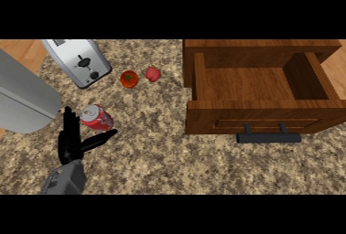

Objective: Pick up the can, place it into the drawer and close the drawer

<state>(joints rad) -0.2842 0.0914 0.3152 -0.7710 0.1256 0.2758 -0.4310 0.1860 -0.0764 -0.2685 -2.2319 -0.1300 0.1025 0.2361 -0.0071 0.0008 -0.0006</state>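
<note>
Red can upright on tabletop, left of open drawer, near toaster. Left hand just beside can, fingers released, straight, not yet around it. Can likely light, rigid, smooth, slippery; grasp mid-body from side. Right hand unseen.

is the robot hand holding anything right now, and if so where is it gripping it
Nothing is held. The left robot hand is open beside the can, fingers straight and thumb spread, not closed round it. The drawer stands open.
</note>
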